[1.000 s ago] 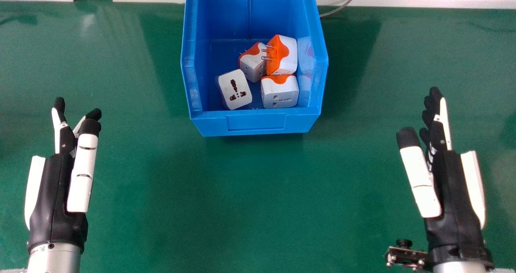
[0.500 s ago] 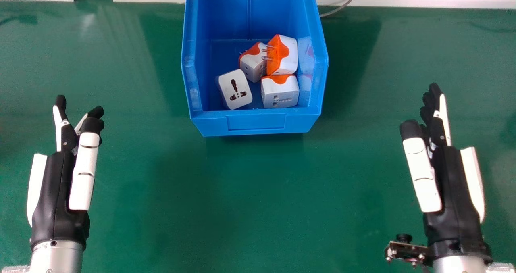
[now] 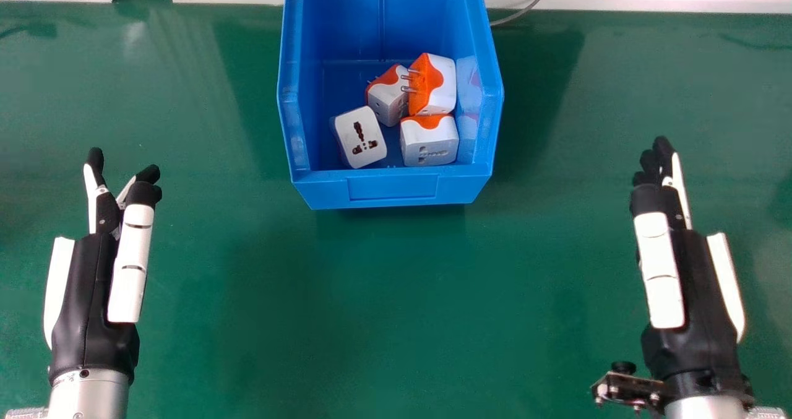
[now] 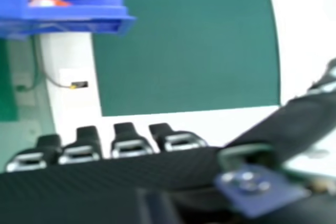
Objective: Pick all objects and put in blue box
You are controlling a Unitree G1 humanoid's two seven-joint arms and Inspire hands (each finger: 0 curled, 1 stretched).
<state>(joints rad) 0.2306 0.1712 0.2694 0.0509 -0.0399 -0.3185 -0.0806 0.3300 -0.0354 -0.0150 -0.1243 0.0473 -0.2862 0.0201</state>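
Green tabletop [image 3: 396, 295] is lying beneath left hand [image 3: 86, 295] and right hand [image 3: 702, 295], fingers extended, gripping nothing; careless inward sweeping could be jolting the blue bin [image 3: 393, 189], shifting its plug adapters [image 3: 430, 142].

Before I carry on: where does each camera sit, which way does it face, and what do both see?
Head view: on the robot's head, looking forward and down at the green table and blue box; left hand and right hand show.
Right hand view: at the right hand, looking past its fingers over the table towards the box; fingers and thumb show.
Shared: table, box, some plug adapters inside, right hand.
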